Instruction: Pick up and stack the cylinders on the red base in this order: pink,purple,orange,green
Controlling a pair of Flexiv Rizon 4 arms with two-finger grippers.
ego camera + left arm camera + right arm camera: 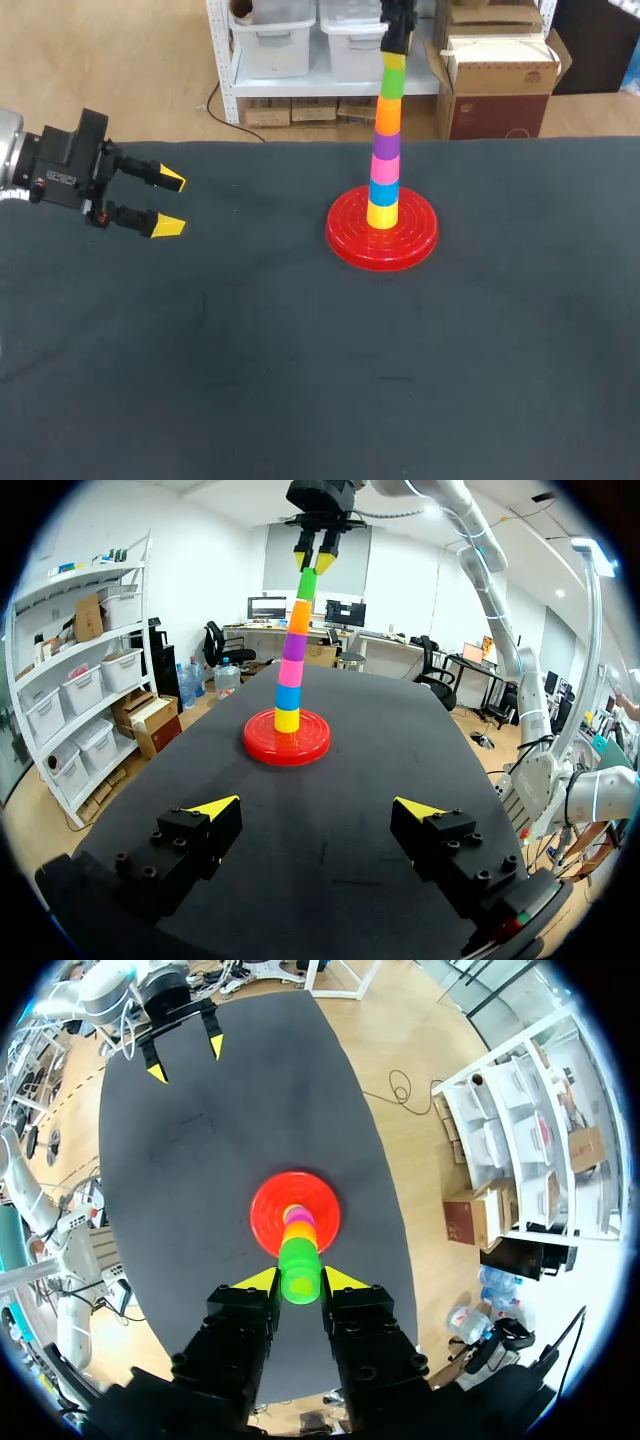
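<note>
Six cylinders stand in one column on the red base [345, 245], which sits on the dark table [300, 400] right of centre and toward its far edge. From the bottom up they are a yellow cylinder [382, 213], a blue cylinder [384, 190], the pink cylinder [385, 160], the purple cylinder [387, 130], the orange cylinder [390, 101] and the green cylinder [394, 73]. The four named colours sit in the required order, so stacking is judged essentially complete. What appears left is seating the top piece fully, letting go and lifting clear.

Condition of the stack: each piece is seated on the one below except the green one, which is not yet fully down. The column looks slightly tilted in the head view, and I cannot tell whether that is a true lean or the camera angle.

The right gripper [300, 1282] comes down from above, and its yellow tips press the green cylinder from two sides, a narrow grip at the top of the column. Release is judged the delicate point, as a sideways drag could upset so tall a stack.

The left gripper [165, 203] hangs well apart over the table's left side, fingers spread wide and holding nothing.
</note>
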